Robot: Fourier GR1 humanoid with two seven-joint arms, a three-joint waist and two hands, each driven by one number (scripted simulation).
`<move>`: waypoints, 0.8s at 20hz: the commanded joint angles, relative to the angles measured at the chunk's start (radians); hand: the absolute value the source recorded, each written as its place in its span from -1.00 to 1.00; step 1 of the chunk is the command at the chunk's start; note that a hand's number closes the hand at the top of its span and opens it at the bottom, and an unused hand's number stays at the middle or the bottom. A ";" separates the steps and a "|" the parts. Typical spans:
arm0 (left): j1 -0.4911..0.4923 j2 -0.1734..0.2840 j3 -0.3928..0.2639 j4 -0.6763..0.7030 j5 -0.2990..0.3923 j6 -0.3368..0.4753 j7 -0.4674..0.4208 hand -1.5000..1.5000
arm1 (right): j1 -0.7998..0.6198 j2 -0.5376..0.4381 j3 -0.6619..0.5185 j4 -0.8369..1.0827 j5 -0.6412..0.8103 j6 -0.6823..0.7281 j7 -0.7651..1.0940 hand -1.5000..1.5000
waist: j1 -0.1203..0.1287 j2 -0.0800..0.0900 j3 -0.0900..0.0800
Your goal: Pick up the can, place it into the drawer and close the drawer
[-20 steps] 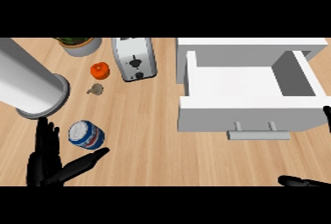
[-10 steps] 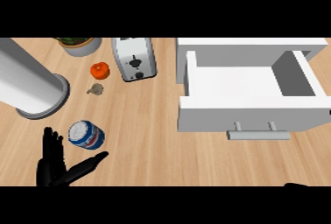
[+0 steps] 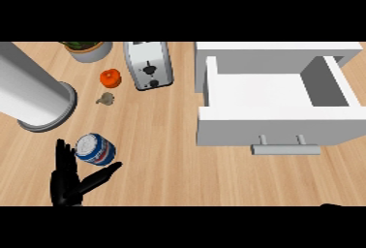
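The left robot hand (image 3: 70,181) sits at the lower left of the frame, released, fingers straight and spread, thumb angled toward the can; it grasps nothing. At the lower right edge a dark sliver is all that shows of the right robot hand (image 3: 330,206); its fingers cannot be judged.

The small blue-and-white metal can with a pale lid (image 3: 95,149) stands just above the left robot hand, between fingers and thumb; contact cannot be confirmed. Judged light, rigid and smooth-walled, so liable to slip or roll if tipped. The best hold appears to be around the cylindrical side, mid-height, fingers opposite thumb.

The light wooden counter (image 3: 164,169) is flat, with bare surface between the can and the drawer.

The white box-shaped drawer (image 3: 275,104) stands pulled out at centre right, grey bar handle facing the lower edge, interior open from above.

Further up the frame: a large white cylinder (image 3: 32,99) at left, a small brownish object (image 3: 106,99), a small orange fruit-like item (image 3: 110,77), a silver toaster (image 3: 148,65), and a grey pot with green leaves (image 3: 89,48) at the upper left.
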State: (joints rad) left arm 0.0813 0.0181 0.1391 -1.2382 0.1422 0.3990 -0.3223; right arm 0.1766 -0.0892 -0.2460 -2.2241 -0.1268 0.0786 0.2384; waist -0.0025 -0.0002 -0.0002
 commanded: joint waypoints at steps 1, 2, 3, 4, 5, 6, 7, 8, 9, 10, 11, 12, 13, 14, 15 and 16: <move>-0.083 -0.017 0.009 0.192 0.062 0.030 -0.123 -1.00 | 0.016 -0.022 -0.054 0.038 -0.041 0.053 -0.044 -1.00 | -0.003 0.000 0.000; -0.067 0.011 0.071 0.184 0.060 -0.034 -0.122 -1.00 | -0.023 -0.057 -0.104 0.081 -0.070 0.064 -0.049 -1.00 | -0.001 0.000 0.000; -0.154 0.016 0.099 0.286 0.064 -0.017 -0.146 -1.00 | -0.048 -0.017 -0.040 0.068 -0.012 0.018 -0.019 -1.00 | -0.001 0.001 0.000; -0.158 0.029 0.090 0.270 0.063 -0.027 -0.128 -1.00 | -0.016 0.005 0.001 -0.018 0.018 0.008 0.035 -1.00 | -0.001 0.000 0.000; -0.113 0.078 0.122 0.273 0.092 -0.089 -0.138 -1.00 | 0.041 0.022 -0.015 -0.008 0.005 0.036 -0.031 -1.00 | -0.002 0.000 0.000; -0.145 0.039 0.106 0.319 0.081 -0.067 -0.175 -1.00 | 0.015 0.000 -0.031 -0.058 -0.018 0.026 0.062 -1.00 | -0.002 0.000 0.000; -0.150 0.050 0.111 0.341 0.080 -0.071 -0.192 -1.00 | -0.002 0.024 -0.030 -0.009 0.000 0.015 -0.007 -1.00 | -0.001 0.000 0.000; -0.220 0.054 0.121 0.394 0.082 -0.064 -0.191 -1.00 | -0.078 -0.013 -0.042 0.115 0.017 0.020 -0.034 -1.00 | 0.000 0.001 0.000; -0.189 0.046 0.140 0.455 0.100 -0.110 -0.283 -1.00 | 0.008 0.028 -0.006 -0.047 -0.006 0.018 0.040 -1.00 | -0.003 0.000 0.000; -0.205 0.056 0.120 0.427 0.092 -0.094 -0.231 -1.00 | -0.069 -0.019 -0.043 -0.004 -0.018 0.012 0.077 -1.00 | -0.001 0.000 0.000; -0.220 0.037 0.128 0.516 0.082 -0.099 -0.315 -1.00 | -0.070 -0.026 -0.063 0.070 -0.016 0.035 0.003 -1.00 | -0.002 0.001 0.000; -0.206 0.066 0.119 0.422 0.095 -0.099 -0.244 -1.00 | 0.010 0.021 -0.021 -0.044 0.011 0.034 0.035 -1.00 | -0.001 0.000 0.000; -0.316 0.061 0.142 0.570 0.091 -0.104 -0.296 -1.00 | -0.060 -0.050 -0.097 -0.026 -0.067 0.029 0.098 -1.00 | -0.007 0.001 -0.001; -0.226 0.074 0.097 0.409 0.078 -0.092 -0.221 -1.00 | -0.037 0.002 -0.045 0.042 0.005 0.043 -0.006 -1.00 | 0.000 0.000 0.000; -0.247 0.098 0.138 0.525 0.113 -0.183 -0.290 -1.00 | -0.080 0.008 -0.007 0.022 0.054 0.001 0.032 -1.00 | 0.000 0.001 0.000; -0.274 0.118 0.124 0.526 0.094 -0.177 -0.261 -1.00 | -0.087 -0.040 -0.073 -0.010 -0.036 0.028 0.080 -1.00 | -0.002 0.000 0.000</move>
State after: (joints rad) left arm -0.1516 0.0943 0.2594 -0.7739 0.2328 0.2758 -0.5725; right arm 0.1234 -0.1013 -0.2913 -2.2174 -0.1330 0.1027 0.2781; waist -0.0041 0.0005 -0.0003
